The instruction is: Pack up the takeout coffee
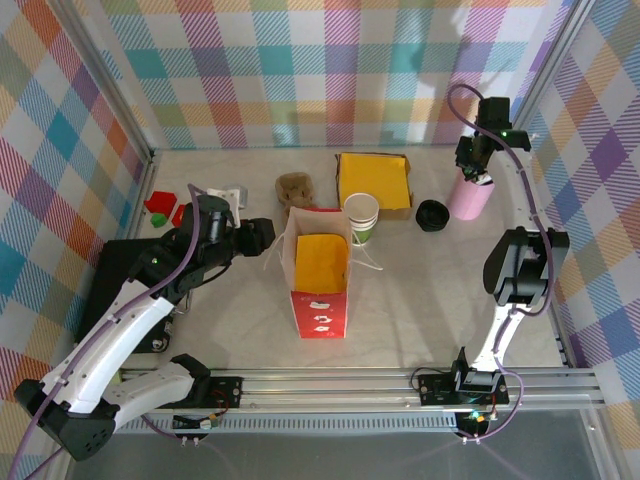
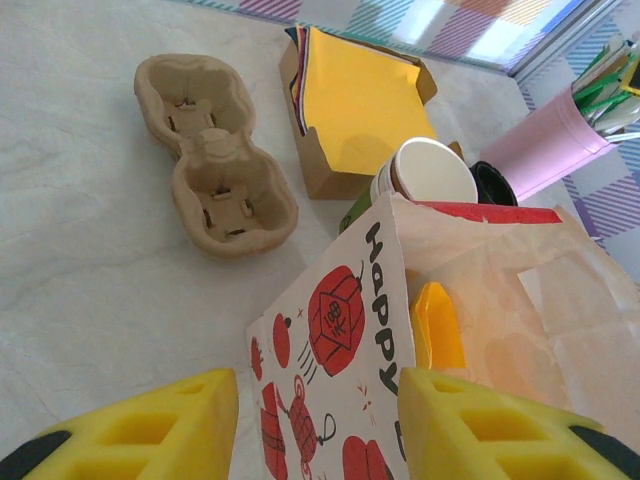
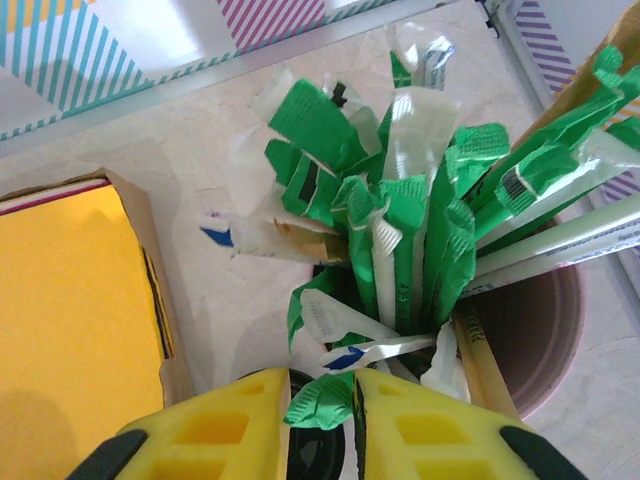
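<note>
- The coffee cup stands upright on the table, just behind the open paper bag and in front of the napkin box. It is not in the bag yet.
- The black lid lies on the table to the cup's right, apart from it, so capping looks undone.
- A yellow napkin already sits inside the bag, so that part looks done.
- The left claw is at the bag's left rim with its jaws apart, clamping nothing I can see.
- The right claw is down at the pink holder, pinched on a green wrapper.
- The cardboard cup tray lies behind the bag with no cup in it.
- By my reckoning most of the job is left: the wrapped piece into the bag, the lid on, and the cup packed.
</note>
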